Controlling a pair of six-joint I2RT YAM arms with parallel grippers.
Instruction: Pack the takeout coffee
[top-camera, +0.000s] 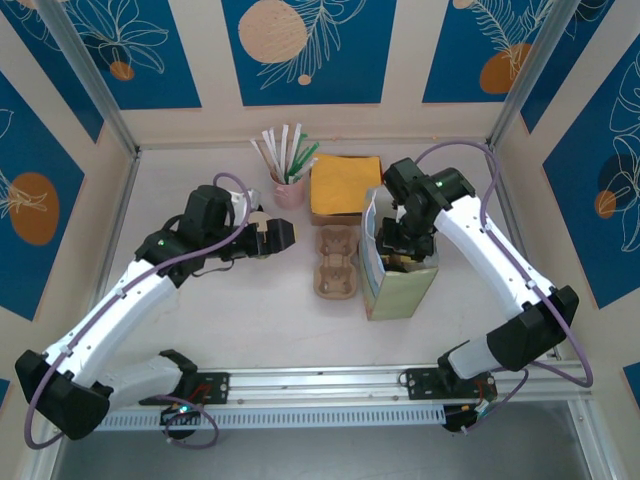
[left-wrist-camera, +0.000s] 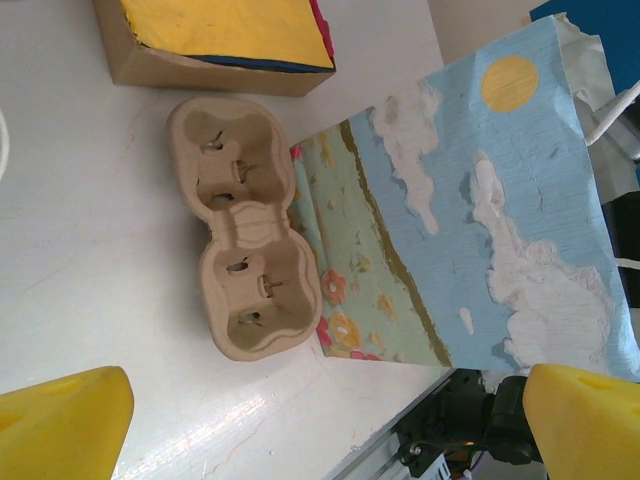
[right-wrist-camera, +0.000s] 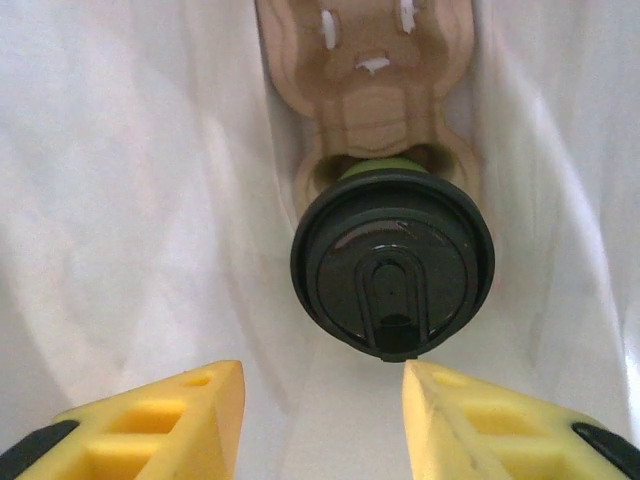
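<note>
Takeout coffee (right-wrist-camera: 392, 262) sits just beyond the right gripper (right-wrist-camera: 322, 390), whose yellow fingers stand apart with nothing between them and clear of the black lid. The cup is seated in the well nearer those fingers of a cardboard cup carrier (right-wrist-camera: 365, 80) down inside the paper bag (top-camera: 400, 285), with the white bag walls close on either side.

From where I stand, the danger is in that tight space. A finger drifting forward or dropping could catch the lid's rim and pop it, or lever the cup out of its well. With only one well loaded, I'd guess the carrier sits lopsided, so a nudge might tilt it. If the wrist drags on a wall on its way up, the light bag could lean or topple.

Across the table, the left gripper (left-wrist-camera: 320, 425) hangs wide open and holds nothing, so it is not steadying the bag. Just beside the bag lies an empty cup carrier (left-wrist-camera: 245, 225), which could get shoved if the bag slides.
</note>
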